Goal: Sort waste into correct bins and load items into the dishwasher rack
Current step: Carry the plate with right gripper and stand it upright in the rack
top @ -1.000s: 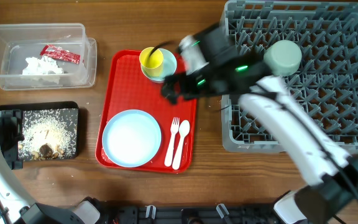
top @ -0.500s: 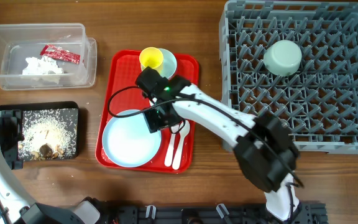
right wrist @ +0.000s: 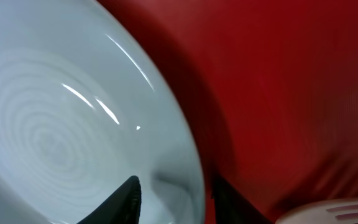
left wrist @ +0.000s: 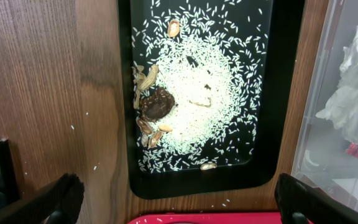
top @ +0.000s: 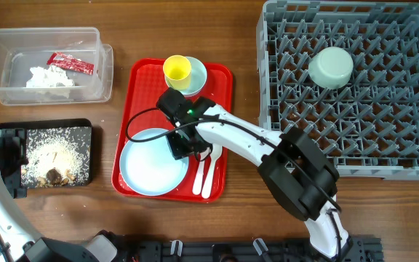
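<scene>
**Clerk:** Overhead view, entries?

**Keeper:** Pale blue plate (top: 151, 164), flat on the red tray (top: 142, 94), near end. The right claw (top: 182, 143) is at the plate's right rim, so the plate's body lies to that claw's left. Fork (top: 200, 169) and spoon (top: 213, 167) lie just beside it, to its right. The yellow cup (top: 177, 69) stands in the small blue bowl (top: 197, 76) at the tray's far end. The mint bowl (top: 331, 67) is upturned in the dishwasher rack (top: 351, 145), which lies well apart to the right. The left claw (top: 14, 166) is by the black tray (top: 86, 131), so the right arm is plainly the nearer to the plate.

**Clerk:** Left wrist view?

**Keeper:** The left claw has its fingers spread wide and holds nothing. Ahead of it the black tray holds rice (left wrist: 210, 93) and brown scraps (left wrist: 156, 104). The clear tub (left wrist: 328, 155), with the tissue (left wrist: 353, 106) in it, stands just beside.

**Clerk:** Right wrist view?

**Keeper:** The plate's rim runs through the gap between the fingers (right wrist: 129, 196), one over the plate's face and one on the tray side. The fingers stand a little apart, astride the rim, and whether they already pinch it cannot be told.

**Clerk:** Judgement?

**Keeper:** The plate is round, so it has no long axis to line up with. The coming lift likely depends on that rim hold, followed by a carry to the right into the rack.
</scene>
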`<state>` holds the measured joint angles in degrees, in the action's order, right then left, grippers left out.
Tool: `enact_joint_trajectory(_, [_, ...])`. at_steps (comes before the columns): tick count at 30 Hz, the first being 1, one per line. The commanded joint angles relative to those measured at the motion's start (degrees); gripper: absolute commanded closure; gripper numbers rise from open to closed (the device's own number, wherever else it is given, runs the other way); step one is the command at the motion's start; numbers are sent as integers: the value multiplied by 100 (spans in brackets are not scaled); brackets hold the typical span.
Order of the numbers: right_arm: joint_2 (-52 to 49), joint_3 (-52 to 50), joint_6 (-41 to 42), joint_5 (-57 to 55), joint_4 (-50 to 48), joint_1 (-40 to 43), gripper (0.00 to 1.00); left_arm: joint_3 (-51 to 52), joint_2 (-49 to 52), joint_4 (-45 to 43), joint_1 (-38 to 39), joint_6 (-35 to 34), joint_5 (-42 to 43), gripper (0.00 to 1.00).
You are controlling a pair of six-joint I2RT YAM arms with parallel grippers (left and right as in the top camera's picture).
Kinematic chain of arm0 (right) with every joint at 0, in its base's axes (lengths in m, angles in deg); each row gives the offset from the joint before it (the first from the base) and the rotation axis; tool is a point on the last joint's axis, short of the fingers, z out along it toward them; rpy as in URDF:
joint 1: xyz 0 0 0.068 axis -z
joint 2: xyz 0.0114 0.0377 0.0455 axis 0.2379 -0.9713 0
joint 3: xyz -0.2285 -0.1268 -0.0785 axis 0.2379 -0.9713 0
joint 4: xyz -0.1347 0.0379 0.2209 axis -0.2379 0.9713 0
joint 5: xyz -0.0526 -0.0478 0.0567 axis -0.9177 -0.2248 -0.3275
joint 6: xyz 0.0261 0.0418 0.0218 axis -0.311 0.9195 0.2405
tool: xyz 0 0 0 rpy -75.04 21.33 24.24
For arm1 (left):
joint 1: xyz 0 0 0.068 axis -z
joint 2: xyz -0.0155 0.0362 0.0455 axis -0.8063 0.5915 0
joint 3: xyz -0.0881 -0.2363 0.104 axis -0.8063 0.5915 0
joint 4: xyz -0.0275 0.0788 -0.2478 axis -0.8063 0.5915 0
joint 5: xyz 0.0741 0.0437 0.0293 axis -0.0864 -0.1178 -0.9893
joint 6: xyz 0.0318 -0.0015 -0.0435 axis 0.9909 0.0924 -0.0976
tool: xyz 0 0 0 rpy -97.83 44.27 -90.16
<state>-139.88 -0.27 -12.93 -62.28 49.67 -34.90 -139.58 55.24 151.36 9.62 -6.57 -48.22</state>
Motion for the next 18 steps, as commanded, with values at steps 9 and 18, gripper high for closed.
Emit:
enact_joint_trajectory(9, [55,138,315,-127,118,33,96,-59,-4,2,-31,-11,-15,0])
enact_joint_trajectory(18, [1958,970,-330,-417,905,1187,96,-59,-4,2,-31,-11,-15,0])
